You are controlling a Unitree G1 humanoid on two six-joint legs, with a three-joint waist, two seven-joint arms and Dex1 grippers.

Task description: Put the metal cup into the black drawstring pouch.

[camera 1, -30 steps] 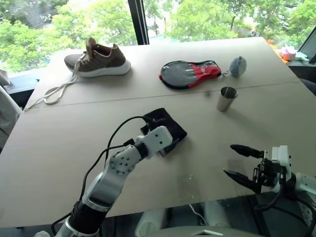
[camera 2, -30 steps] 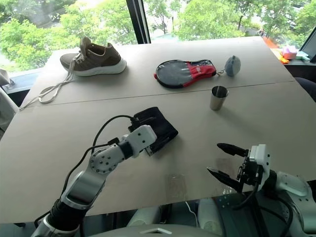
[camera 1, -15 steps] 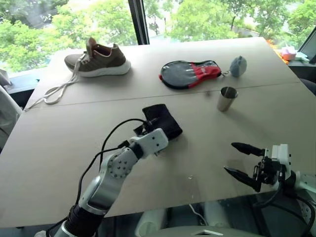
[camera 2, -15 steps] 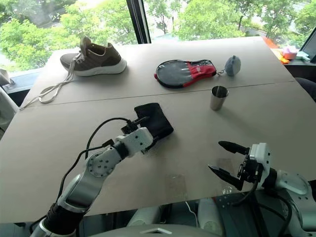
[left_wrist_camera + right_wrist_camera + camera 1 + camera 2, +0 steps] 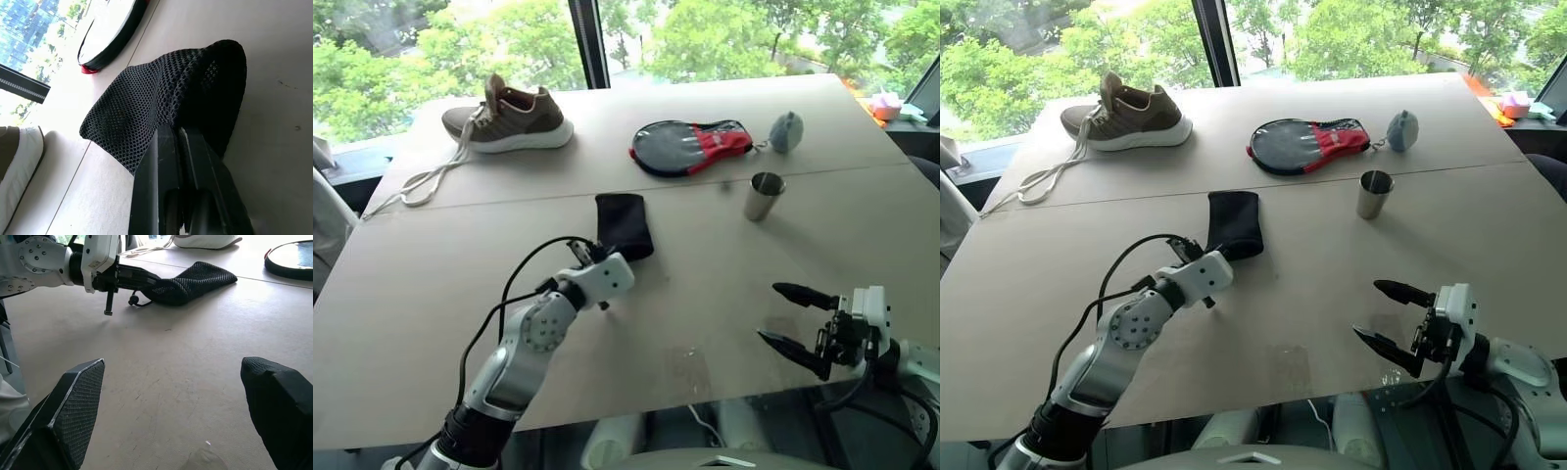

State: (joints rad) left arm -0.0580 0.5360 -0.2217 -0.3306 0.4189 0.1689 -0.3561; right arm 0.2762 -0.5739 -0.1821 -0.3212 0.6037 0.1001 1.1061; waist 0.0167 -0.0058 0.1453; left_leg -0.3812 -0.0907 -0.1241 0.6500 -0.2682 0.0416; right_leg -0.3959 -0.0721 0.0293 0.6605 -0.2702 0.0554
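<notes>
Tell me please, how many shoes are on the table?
1. The shoe stands at the table's far left corner, near the window, its white lace trailing toward the left edge. Nothing seems to hide another.

Head stereo pair looks down over the beige bench [image 5: 724,284]; left wrist camera sits close on the black mesh drawstring pouch [image 5: 166,98]; right wrist camera, low, shares it.

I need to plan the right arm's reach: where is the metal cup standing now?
The metal cup stands upright on the table's right half, just in front of the grey fuzzy ball and paddle case, well beyond the open right gripper.
</notes>
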